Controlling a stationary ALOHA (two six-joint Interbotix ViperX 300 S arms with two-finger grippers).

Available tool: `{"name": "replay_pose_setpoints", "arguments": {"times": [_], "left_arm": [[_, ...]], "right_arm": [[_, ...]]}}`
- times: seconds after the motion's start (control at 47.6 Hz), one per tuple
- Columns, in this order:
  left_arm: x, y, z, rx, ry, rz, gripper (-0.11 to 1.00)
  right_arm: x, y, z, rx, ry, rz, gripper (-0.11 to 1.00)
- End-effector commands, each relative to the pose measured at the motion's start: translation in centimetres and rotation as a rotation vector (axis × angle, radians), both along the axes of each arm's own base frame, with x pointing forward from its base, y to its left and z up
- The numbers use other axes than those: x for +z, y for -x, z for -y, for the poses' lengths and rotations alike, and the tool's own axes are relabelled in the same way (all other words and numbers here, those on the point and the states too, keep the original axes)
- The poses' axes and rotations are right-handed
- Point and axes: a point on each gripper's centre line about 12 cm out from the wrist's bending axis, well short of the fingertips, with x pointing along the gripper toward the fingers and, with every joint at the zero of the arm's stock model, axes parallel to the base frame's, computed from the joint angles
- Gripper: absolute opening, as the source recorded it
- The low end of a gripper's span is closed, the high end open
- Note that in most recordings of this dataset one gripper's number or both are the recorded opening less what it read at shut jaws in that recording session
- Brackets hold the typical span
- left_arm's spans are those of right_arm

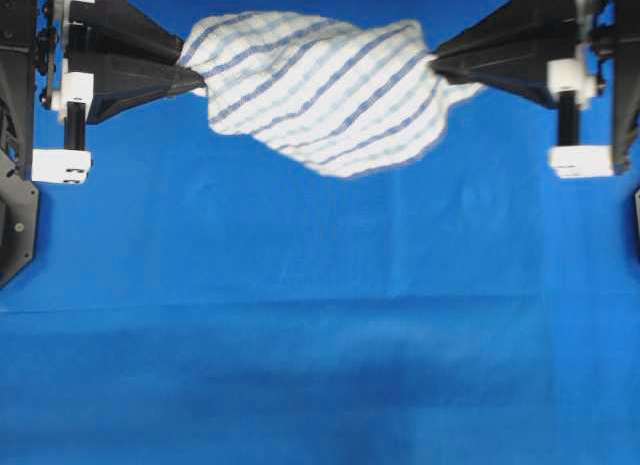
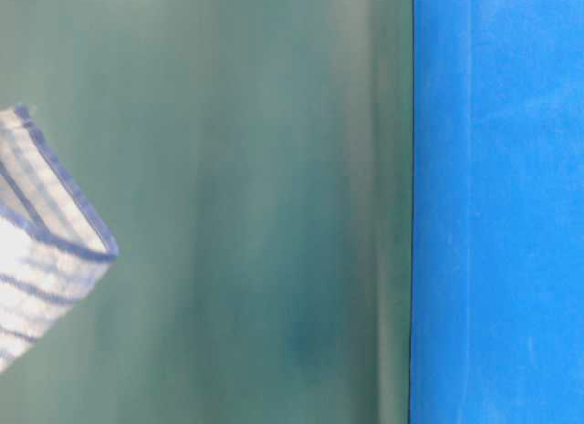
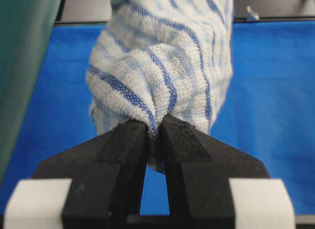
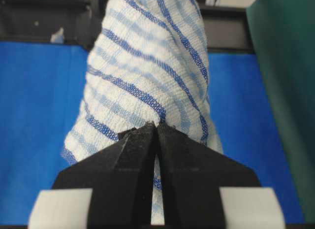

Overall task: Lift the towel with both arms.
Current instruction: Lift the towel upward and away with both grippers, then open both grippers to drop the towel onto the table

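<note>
The towel [image 1: 320,90] hangs stretched between both arms at twelve o'clock in the overhead view, above the blue worktop [image 1: 320,335]. The left gripper [image 1: 200,80] pinches its nine o'clock end. The right gripper [image 1: 435,57] pinches its three o'clock end.

Towel [image 1: 320,90] white, thin blue checked stripes; table cloth [image 1: 320,365] plain blue; backdrop [image 2: 228,205] green

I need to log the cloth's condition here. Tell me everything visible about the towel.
The towel is white, soft woven fabric with thin blue checked stripes and a stitched blue hem. It hangs stretched and slightly twisted between both arms, sagging in the middle above the blue surface. The left claw pinches one bunched end; the right claw pinches the other.
</note>
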Motion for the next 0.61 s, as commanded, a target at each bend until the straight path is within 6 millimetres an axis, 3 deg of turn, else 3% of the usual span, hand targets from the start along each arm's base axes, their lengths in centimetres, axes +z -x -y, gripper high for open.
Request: {"name": "replay_pose_setpoints", "arguments": {"times": [0.0,0.147,0.231,0.378,0.462,0.588], "left_arm": [[1.1,0.2,-0.1,0.005,-0.007,0.032,0.06],[1.1,0.3,-0.3,0.013,-0.005,0.033,0.08],[0.8,0.4,-0.4,0.017,0.003,0.031,0.26],[0.6,0.6,-0.4,0.019,0.003,0.031,0.72],[0.4,0.9,-0.4,0.017,0.005,0.03,0.89],[-0.4,1.0,-0.3,0.016,0.009,0.013,0.92]], "right_arm": [[1.1,-0.2,0.1,0.0,0.008,0.03,0.02],[1.0,-0.6,0.1,0.0,0.01,0.025,0.03],[1.0,-0.6,0.3,-0.007,0.014,0.025,0.04],[0.9,-0.6,0.5,-0.021,0.024,0.019,0.48],[0.6,-0.6,0.5,-0.022,0.026,0.01,0.66],[-0.2,-0.6,0.5,-0.023,0.02,-0.018,0.64]]}}
